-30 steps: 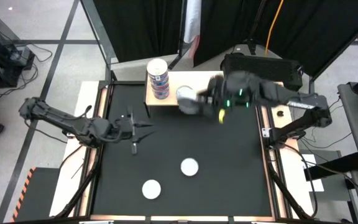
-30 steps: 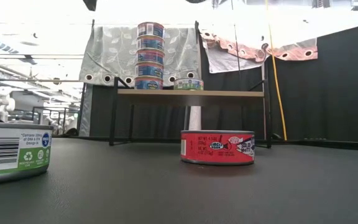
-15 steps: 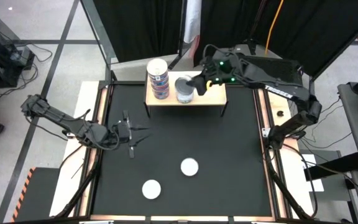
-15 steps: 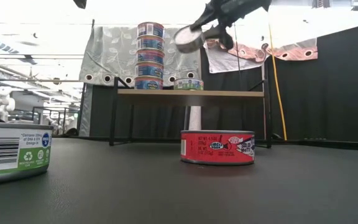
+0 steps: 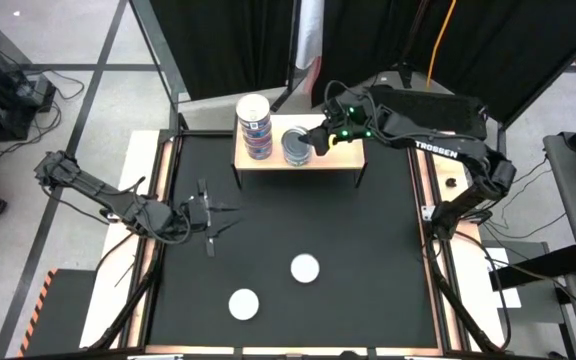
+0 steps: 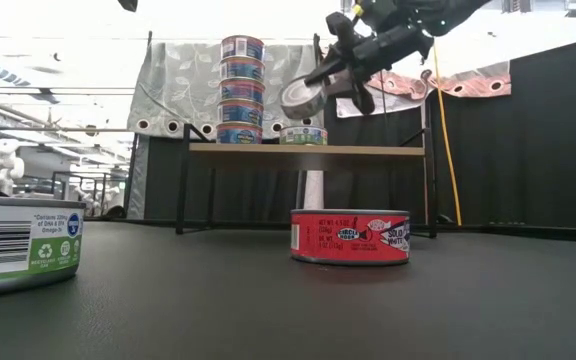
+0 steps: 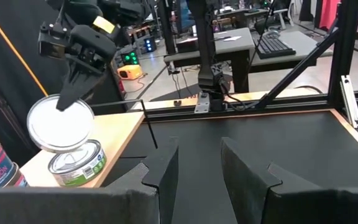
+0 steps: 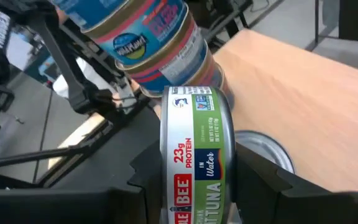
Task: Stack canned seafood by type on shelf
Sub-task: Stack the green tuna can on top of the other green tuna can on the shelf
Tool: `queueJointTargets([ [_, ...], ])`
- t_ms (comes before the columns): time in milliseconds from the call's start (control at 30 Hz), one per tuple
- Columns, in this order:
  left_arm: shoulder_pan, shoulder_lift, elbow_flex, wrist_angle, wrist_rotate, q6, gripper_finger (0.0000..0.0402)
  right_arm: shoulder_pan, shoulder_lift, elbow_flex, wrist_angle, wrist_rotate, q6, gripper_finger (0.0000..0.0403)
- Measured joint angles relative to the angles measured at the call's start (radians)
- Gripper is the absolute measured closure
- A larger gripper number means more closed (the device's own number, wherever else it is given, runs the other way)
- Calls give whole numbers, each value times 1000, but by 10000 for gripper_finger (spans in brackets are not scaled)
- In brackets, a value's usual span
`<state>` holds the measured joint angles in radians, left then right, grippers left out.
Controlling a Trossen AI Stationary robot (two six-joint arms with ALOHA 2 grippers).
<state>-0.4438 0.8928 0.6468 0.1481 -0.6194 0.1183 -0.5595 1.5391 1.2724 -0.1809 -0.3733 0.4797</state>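
My right gripper (image 8: 197, 186) is shut on a green-white tin (image 6: 303, 98) over the shelf (image 5: 333, 158), a low wood-topped stand at the table's far edge. Right below the held tin, another green-white tin (image 6: 303, 134) sits flat on the shelf top. Beside it stands a stack of several blue-labelled tins (image 6: 241, 90). A red tin (image 6: 350, 237) and a green-white tin (image 6: 23, 245) lie flat on the black table, showing as white lids (image 5: 305, 268) (image 5: 244, 304) from above. My left gripper (image 5: 211, 215) is open over the table's left side, touching nothing. My right gripper pinches the green-white tin across its flat faces near the rim: one finger (image 7: 67, 99) lies on the lid's edge (image 7: 58, 112), the other is underneath. The fingers come from the table's right, slanting down. The tin is lifted clear, steeply tilted, just above the shelved tin.
The shelf top has bare wood (image 8: 303, 93) to the right of the green-white tin. The black table (image 5: 368, 250) is bordered by a metal frame. Curtains and room clutter show behind the shelf.
My right gripper has carried the green-white tin from in front of the shelf toward the far edge, over the shelf, then lowered it toward the green-white tin that sits there. It has stayed shut on the tin throughout.
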Motion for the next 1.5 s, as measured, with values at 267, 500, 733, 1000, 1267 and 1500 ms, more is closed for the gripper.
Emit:
queueJointTargets([
  [267, 0, 0, 0, 0, 0, -1, 278, -18, 10, -47, 58, -22, 20, 253],
  [500, -1, 0, 0, 0, 0, -1, 278, -17, 27, -47, 67, -28, 27, 248],
  [733, -2, 0, 0, -1, 1, -4, 278, -17, 64, -47, 93, -56, 37, 246],
  [1000, -2, 0, 0, -1, 4, -3, 278, -28, 70, -47, 104, -55, 36, 246],
  [1267, -2, 0, 0, -3, 5, -4, 278, -37, 70, -47, 96, -75, 33, 243],
  [1500, -2, 0, 0, -3, 5, -5, 278, -37, 73, -47, 87, -75, 28, 200],
])
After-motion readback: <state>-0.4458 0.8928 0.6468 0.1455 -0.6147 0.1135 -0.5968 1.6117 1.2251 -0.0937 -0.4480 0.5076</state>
